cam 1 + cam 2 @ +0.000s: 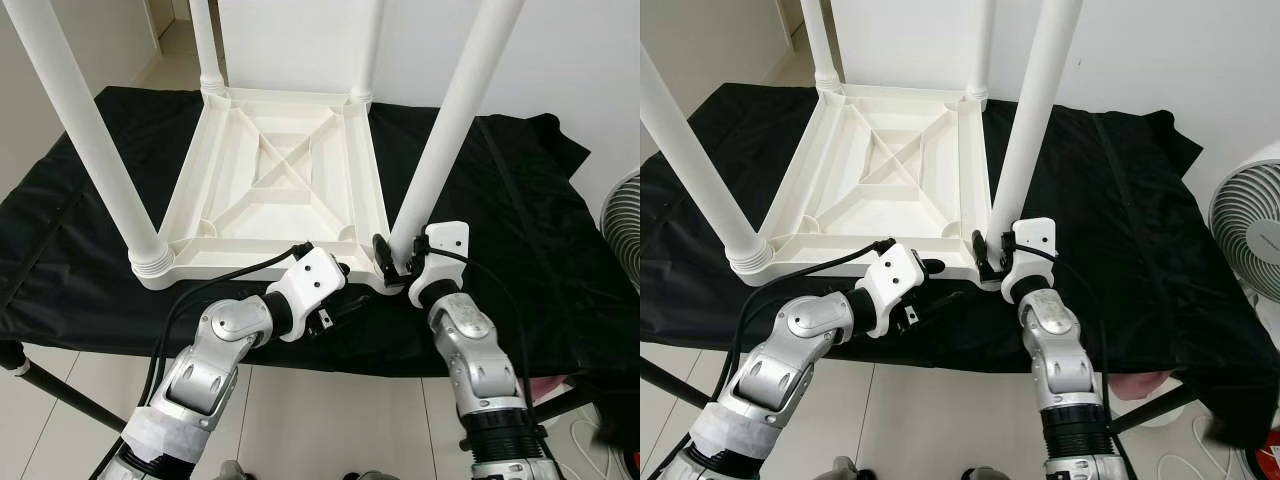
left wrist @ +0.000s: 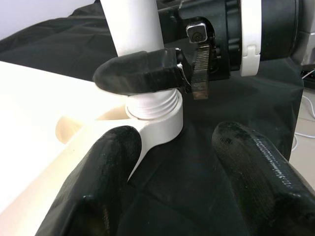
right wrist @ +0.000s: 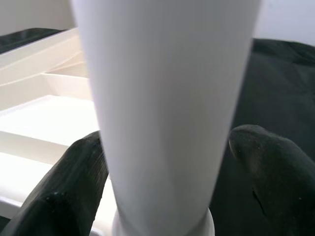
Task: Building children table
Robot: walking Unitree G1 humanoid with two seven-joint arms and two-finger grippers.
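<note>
A white plastic children's table top [image 1: 270,180] lies upside down on a black cloth, with legs standing up from its corners. My right gripper [image 1: 395,262] is shut on the near right leg [image 1: 450,120] just above its threaded base; in the right wrist view the leg [image 3: 162,98] stands between the two black fingers [image 3: 64,191]. My left gripper [image 2: 179,196] is open, low at the table's near edge, beside the corner socket [image 2: 157,128] that holds this leg. Its fingers [image 2: 98,182] are short of the socket.
The black cloth [image 1: 520,200] covers a work table whose front edge runs just below my grippers. A white fan [image 1: 1250,230] stands at the right. The near left leg [image 1: 90,130] leans outward. A white wall rises behind.
</note>
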